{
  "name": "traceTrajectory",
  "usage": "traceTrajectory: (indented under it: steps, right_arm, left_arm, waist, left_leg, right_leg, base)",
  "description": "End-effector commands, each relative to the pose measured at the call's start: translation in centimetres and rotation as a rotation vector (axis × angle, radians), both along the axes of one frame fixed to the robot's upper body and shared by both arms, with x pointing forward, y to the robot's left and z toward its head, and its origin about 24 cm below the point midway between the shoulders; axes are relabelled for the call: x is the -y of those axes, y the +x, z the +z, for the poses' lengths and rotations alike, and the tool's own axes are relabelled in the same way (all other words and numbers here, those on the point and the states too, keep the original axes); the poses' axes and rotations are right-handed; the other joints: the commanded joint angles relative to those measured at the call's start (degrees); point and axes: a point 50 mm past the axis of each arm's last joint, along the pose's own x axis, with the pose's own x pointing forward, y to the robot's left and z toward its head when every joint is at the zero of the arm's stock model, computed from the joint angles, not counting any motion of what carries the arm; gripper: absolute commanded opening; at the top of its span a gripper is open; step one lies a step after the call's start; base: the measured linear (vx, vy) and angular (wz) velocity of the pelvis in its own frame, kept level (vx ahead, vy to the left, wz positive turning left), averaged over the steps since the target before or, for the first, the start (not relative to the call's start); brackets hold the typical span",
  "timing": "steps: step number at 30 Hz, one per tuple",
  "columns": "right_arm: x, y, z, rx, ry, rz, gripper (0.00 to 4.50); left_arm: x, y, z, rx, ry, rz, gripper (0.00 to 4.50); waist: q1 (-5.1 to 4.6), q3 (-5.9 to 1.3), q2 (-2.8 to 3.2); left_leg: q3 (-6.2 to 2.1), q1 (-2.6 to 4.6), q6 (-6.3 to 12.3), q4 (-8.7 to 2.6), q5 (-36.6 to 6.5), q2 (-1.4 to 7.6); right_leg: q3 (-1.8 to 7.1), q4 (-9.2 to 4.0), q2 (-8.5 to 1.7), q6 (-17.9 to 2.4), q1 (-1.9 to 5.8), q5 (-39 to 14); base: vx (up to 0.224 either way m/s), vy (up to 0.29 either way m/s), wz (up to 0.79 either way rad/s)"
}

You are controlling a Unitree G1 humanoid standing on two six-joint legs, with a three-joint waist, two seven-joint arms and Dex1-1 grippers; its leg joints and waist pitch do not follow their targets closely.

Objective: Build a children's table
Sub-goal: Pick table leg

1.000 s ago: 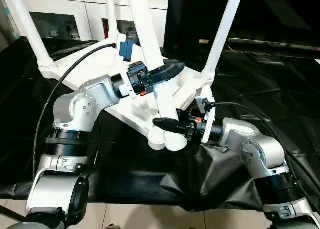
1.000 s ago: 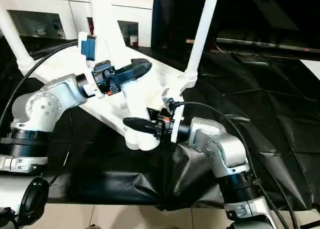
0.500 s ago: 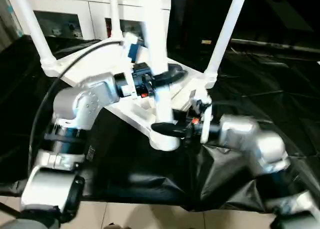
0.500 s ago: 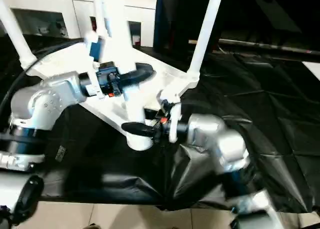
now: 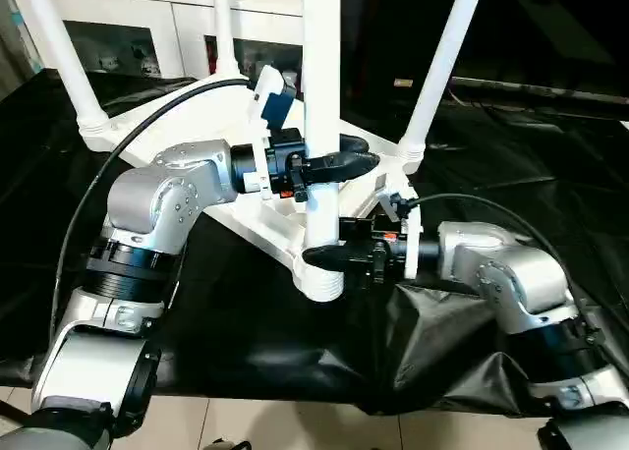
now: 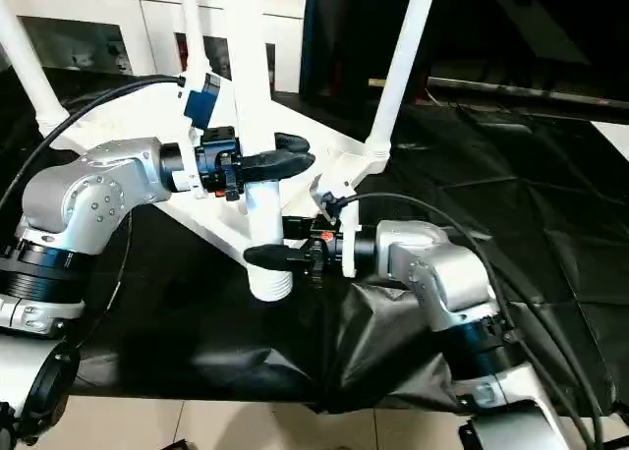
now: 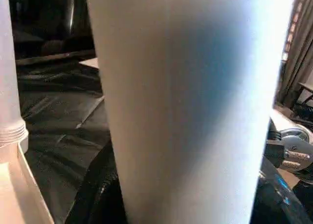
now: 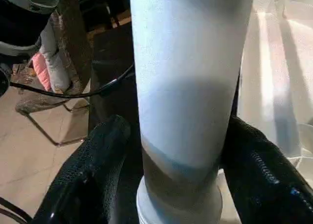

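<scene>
Both pairs of black fingers [image 8: 100, 170] stand around one white leg [image 5: 320, 106], the fourth of the set, upright over the near corner socket [image 5: 319, 278] of the overturned white tabletop [image 5: 211, 106]; the left gripper [image 5: 339, 165] has its fingers closed on the shaft partway up, gripping from the left side, and its wrist view shows the white cylinder pressed close between the dark pads; the right gripper [image 5: 329, 256] reaches in from the right just above the socket, its jaws set about the leg's lower end with a finger on each side, though whether they press the leg or stand slightly off it I cannot tell; the right wrist view shows the leg's ribbed foot between those fingers. Four legs can be counted: three already stand in their sockets, one at the far left corner [image 5: 61, 62], one at the far edge behind the left arm [image 5: 224, 28], one at the right corner [image 5: 439, 67], each rising out of the top of the picture; the fourth is the held one at the near corner. The tabletop lies underside up, ribs showing, on a black cloth [image 5: 511, 175] that covers the work surface, its near corner close to the cloth's front edge; a white cabinet with glass doors [image 5: 128, 37] stands behind; two silver forearms [image 5: 162, 199] frame the corner, one on each side.
</scene>
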Motion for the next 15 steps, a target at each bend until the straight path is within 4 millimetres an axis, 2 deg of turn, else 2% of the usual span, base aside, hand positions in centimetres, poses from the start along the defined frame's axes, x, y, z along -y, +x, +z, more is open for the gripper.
traceTrajectory:
  steps: [1,15]
  right_arm:
    - [-0.17,0.15,0.34,0.002,0.013,0.009,2.98]
    - [-0.93,0.54,0.22,0.08,-0.022,0.015,2.98]
  left_arm:
    - [-0.08,0.09,0.79,0.048,0.016,0.01,1.8]
    - [0.06,-0.02,0.71,0.042,0.018,-0.008,1.77]
  waist:
    - [0.04,-4.34,0.12]
    - [-0.07,-4.32,0.11]
  left_leg:
    - [0.45,0.13,0.05,-3.64,-5.66,0.67]
    - [0.48,0.12,-0.08,-3.64,-5.82,0.64]
  right_leg:
    - [2.74,-3.34,-2.53,-9.01,4.09,-11.42]
    - [2.78,-3.29,-2.54,-9.16,4.1,-11.29]
  base:
    - [0.0,0.0,0.0]
    - [0.0,0.0,0.0]
